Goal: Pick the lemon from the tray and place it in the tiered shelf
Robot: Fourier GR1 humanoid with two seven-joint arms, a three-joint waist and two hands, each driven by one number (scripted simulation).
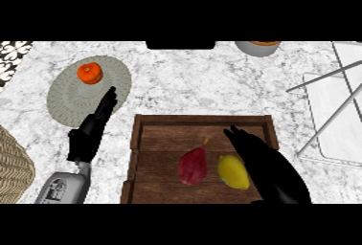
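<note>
The right hand (272, 170), fingers straight, is just beside the lemon (232, 172) in the tray (166, 136). The left hand (86, 136) rests open.

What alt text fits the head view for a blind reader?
The right hand hovers over a wooden tray, fingers straight, beside the lemon next to a reddish fruit. The left hand rests open left of the tray; the tiered shelf stands at right.

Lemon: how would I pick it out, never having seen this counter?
Start at the brown wooden tray in the middle of the marble counter. Two fruits lie side by side in it, and the lemon is the one beside the robot's black right hand. It is plain yellow, while its neighbour, the dark red fruit, has a small stem.
</note>
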